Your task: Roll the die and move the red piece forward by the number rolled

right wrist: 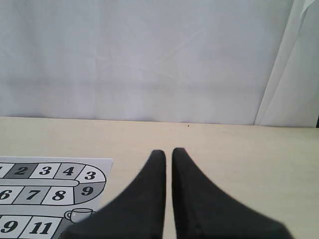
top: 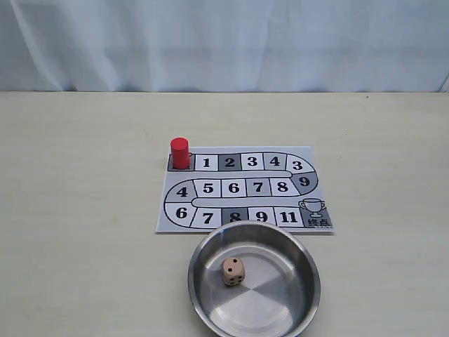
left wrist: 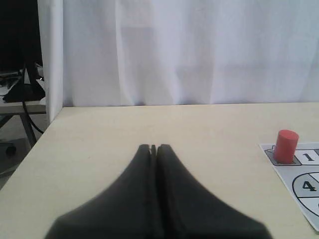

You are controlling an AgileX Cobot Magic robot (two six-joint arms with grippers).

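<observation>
inside steel bowl [top: 280, 298]: die [top: 233, 271], ctr-left.

The bowl [top: 298, 270] was shiny metal; the die [top: 233, 271] looked wooden (matt), the board [top: 233, 187] paper, the tabletop [top: 84, 210] matt.

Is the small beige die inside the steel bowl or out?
Inside: the small beige wooden die rests on the floor of the round steel bowl, clear of its rim.

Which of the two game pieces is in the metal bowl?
The die, the pale pipped cube, lies in the bowl; the red piece stands upright on the board's grey corner square beside 1.
</observation>
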